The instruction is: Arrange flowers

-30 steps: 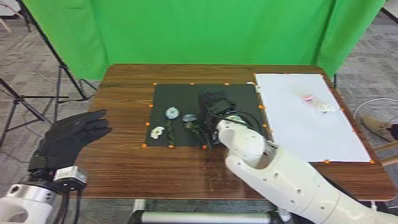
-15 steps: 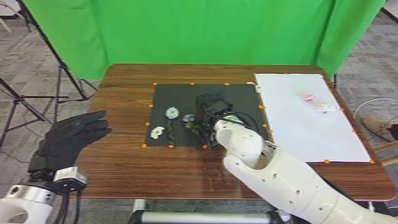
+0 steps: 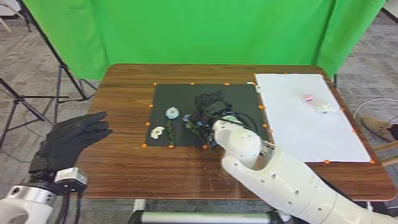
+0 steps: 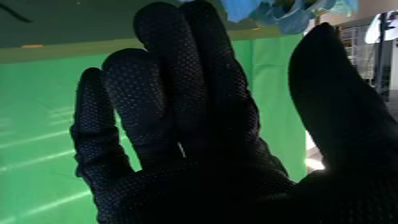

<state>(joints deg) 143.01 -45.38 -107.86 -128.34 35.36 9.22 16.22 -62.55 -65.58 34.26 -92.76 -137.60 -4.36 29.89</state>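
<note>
Your right hand [image 3: 213,106] has shifted a touch toward the left of the head view, its fingers now spread wider, and the blue flower [image 3: 187,118] just left of it sits at a slightly different slant. You have probably just set this flower down and let go of it.

At the lower left, your left hand [image 3: 69,138] waits over the table [image 3: 124,172], fingers relaxed and holding nothing. Right of it, on the dark mat [image 3: 178,92] mid-frame, you have the small white flower [image 3: 157,132] near the mat's lower left, then the pale blue flower [image 3: 172,113] with its stem running down the picture, then the blue flower. The right hand over the mat's right half is released: in the wrist view its fingers stand straight, thumb well apart, with blue petals [image 4: 293,15] just beyond. Farther right, on the white sheet [image 3: 306,135], lie a pink bloom [image 3: 308,98] and a pale bloom [image 3: 325,108].

You can't make out what lies beneath the right hand and its cables, and the blue flower's stem blurs into the dark mat. The petals in the wrist view are cut off by its edge, so you can't tell which flower they belong to.
</note>
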